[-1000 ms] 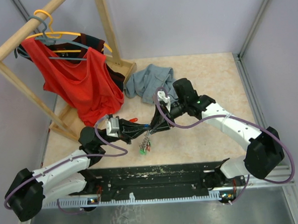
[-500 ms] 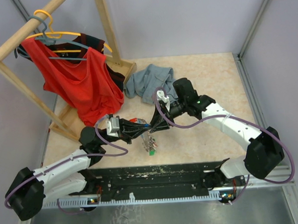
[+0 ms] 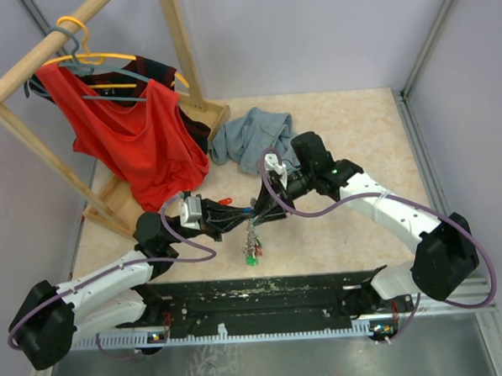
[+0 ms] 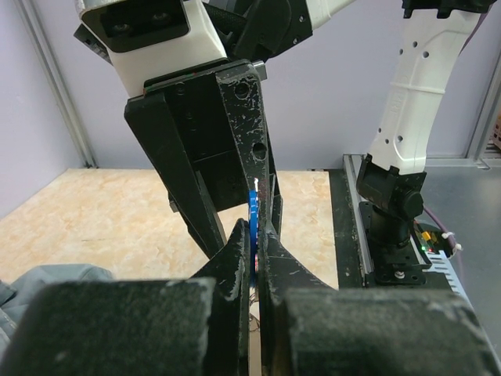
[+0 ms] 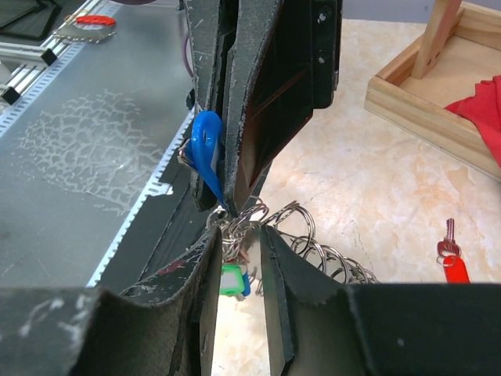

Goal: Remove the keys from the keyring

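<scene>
Above the near middle of the surface (image 3: 358,140), with the left gripper (image 4: 254,235) clenched on a blue key (image 5: 205,145), close the right gripper (image 5: 239,235), whose jaws stand narrowly apart at the keyring (image 5: 313,244) chain (grip not discernible), on one ring and work it off slowly, without twisting.

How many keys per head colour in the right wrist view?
blue key: 2, one pinched in the left end effector, one hanging beside the green key
green key: 1, hanging below the chain
red key: 1, loose on the table
Total: 4
A far red bit on the metal bench is too small to identify.
</scene>
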Tool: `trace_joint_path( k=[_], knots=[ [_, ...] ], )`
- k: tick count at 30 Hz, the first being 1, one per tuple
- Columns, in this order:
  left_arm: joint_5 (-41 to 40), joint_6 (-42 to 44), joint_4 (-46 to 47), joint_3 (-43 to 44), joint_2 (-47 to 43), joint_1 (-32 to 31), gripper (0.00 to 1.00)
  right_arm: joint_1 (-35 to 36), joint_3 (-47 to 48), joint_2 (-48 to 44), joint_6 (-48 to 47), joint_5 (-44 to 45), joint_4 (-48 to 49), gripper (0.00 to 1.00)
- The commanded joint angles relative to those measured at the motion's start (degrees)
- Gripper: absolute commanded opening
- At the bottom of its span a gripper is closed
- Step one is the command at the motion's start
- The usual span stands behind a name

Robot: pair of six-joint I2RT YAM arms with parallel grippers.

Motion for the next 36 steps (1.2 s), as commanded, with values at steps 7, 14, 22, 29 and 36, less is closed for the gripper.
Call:
trace_joint_path(
  k=[7,14,22,29,36],
  knots=[
    [-1.5,-0.3,3.8,2.5,-0.1,0.0,0.00,0.8,1.5,-0.5,-0.2,1.3,1.0,0.28],
    [-2.6,-0.9,4.6,2.1,0.5,0.0,0.00,0.8,0.9,-0.8,3.2,4.0,4.1,0.29],
    [-4.1,-1.3,4.4,1.9,0.6,0.0,0.00,0.7,0.3,-0.9,7.0,8.7,7.3,0.29],
    [-5.1,-0.9,4.0,1.5,0.0,0.0,0.00,0.6,0.7,-1.1,6.5,8.8,6.4,0.29],
    [-7.2,-0.3,2.7,1.2,-0.3,0.0,0.00,0.6,1.7,-1.4,3.6,4.7,3.5,0.27]
  ],
)
